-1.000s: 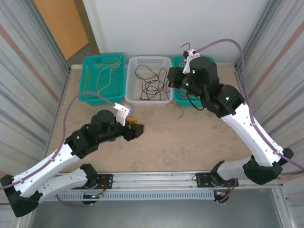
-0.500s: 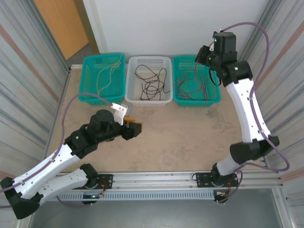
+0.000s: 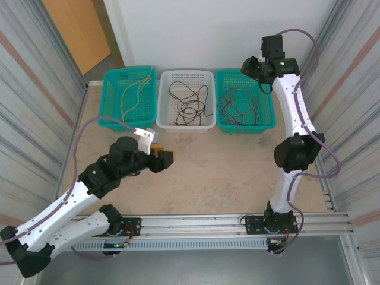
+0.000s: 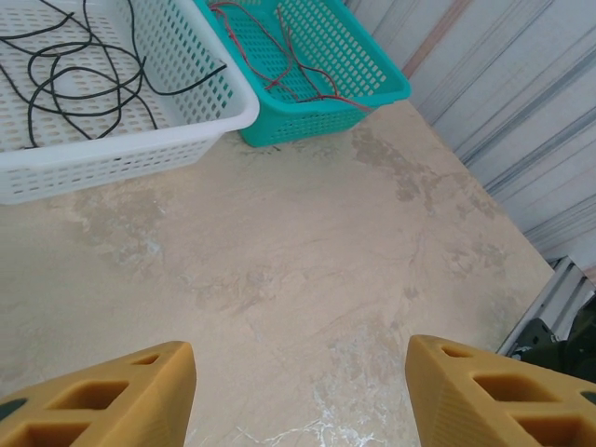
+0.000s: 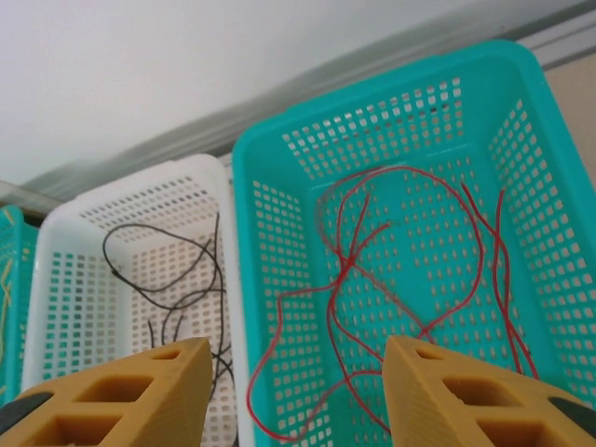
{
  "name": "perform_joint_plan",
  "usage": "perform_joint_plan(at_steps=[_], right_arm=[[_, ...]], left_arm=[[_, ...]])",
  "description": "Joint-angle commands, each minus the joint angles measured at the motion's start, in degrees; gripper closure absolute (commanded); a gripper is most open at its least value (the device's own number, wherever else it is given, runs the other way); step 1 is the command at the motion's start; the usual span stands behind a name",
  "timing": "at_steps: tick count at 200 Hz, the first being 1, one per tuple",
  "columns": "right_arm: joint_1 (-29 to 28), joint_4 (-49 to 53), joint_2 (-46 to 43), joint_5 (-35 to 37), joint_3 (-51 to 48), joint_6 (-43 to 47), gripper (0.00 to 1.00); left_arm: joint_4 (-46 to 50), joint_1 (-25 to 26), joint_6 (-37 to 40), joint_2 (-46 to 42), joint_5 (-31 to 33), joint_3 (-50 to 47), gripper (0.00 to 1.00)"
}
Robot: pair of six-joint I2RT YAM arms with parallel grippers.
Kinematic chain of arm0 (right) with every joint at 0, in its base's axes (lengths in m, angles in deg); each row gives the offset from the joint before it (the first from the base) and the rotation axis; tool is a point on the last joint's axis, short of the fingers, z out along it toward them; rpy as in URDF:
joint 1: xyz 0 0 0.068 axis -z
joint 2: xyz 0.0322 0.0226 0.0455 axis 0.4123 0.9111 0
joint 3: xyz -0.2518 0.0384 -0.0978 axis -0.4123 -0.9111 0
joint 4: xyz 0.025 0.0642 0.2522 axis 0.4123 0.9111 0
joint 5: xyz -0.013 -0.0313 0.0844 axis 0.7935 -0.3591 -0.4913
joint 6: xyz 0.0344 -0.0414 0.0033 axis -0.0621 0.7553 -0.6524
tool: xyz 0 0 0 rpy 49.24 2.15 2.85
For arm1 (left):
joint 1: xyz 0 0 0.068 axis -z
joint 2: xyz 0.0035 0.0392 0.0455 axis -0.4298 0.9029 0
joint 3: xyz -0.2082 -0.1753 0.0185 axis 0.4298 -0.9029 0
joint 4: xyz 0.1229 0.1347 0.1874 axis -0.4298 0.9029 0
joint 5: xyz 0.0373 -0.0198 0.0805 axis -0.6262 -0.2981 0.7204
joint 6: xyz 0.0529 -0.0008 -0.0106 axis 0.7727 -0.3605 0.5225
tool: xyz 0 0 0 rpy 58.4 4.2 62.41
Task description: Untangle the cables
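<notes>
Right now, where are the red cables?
In the top view, the red cables lie inside the right teal basket, next to the white basket.

A robotics lab cell, judging by the robot arms [image 3: 295,119] bolted to an aluminium rail [image 3: 202,223] at a beige surface [image 3: 225,172], corrugated metal panels [image 3: 35,89] fencing it, and plastic sorting baskets [image 3: 185,72] lined against a white wall [image 3: 196,29].

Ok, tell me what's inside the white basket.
Only black cables, loosely looped over each other on the floor of the white basket. From above nothing covers them; whether they are knotted cannot be told.
</notes>
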Motion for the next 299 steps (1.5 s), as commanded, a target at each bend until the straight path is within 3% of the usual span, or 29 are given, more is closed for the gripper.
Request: perform_joint_plan(at_steps=[1,30,79,116,120,130,142,145,168,189,201,209,230,269,299], right_arm=[[-0.1,1.9,-1.5,0.4,-1.1,0.7,0.49],[-1.0,-0.4,-7.4,1.5,-8.4,0.7,0.51],[-6.4,-10.5,-28.8,6.3,-34.9,0.3,0.45],[-16.2,-17.1,-48.2,13.9,-53.8,2.2,0.31],[-17.6,-17.4,-50.0,15.5,-55.5,2.5,0.3],[-20.5,-19.0,-54.5,18.1,-59.8,3.3,0.27],[-22.1,-21.3,-60.0,16.9,-64.7,3.7,0.09],[-22.3,-21.7,-61.2,16.4,-65.8,3.2,0.0],[-22.4,-28.3,-69.6,16.7,-76.2,-0.8,0.01],[-22.3,-30.5,-75.9,30.4,-87.2,-9.2,0.01],[-22.0,-29.2,-79.5,41.0,-92.1,-14.9,0.01],[-21.3,-30.3,-82.1,44.4,-95.4,-12.1,0.01],[-19.8,-37.0,-88.1,47.2,-104.0,3.2,0.01],[-14.4,-41.9,-88.9,54.1,-113.3,8.5,0.01],[-9.6,-50.7,-86.2,51.2,-118.3,12.3,0.01]], left_arm=[[1.0,-1.1,-0.3,-0.6,2.1,0.3,0.36],[1.7,-2.0,-0.7,-0.1,3.1,1.2,0.33],[2.8,-2.5,-0.4,-0.8,7.4,1.8,0.24],[2.7,-2.6,2.0,-1.0,22.8,0.9,0.15],[2.3,-2.6,2.3,-1.1,24.8,0.7,0.09],[0.8,-2.7,1.1,-1.2,30.9,-0.6,0.05],[-2.7,-2.8,2.6,-1.8,37.3,-3.3,0.01],[-3.7,-2.8,3.5,-1.9,38.5,-4.1,0.01],[-16.6,-2.8,13.8,-3.8,45.1,-12.6,0.01],[-26.8,-3.9,25.4,-5.2,44.4,-19.0,0.01],[-26.8,-6.5,26.4,-5.2,43.1,-20.3,0.01],[-25.8,-8.8,24.7,-5.0,42.8,-20.8,0.01],[-25.5,-15.0,22.6,-4.7,42.1,-23.0,0.01],[-33.8,-27.0,24.1,-0.6,39.4,-28.4,0.01],[-43.0,-33.9,22.8,10.9,35.1,-30.3,0.01]])
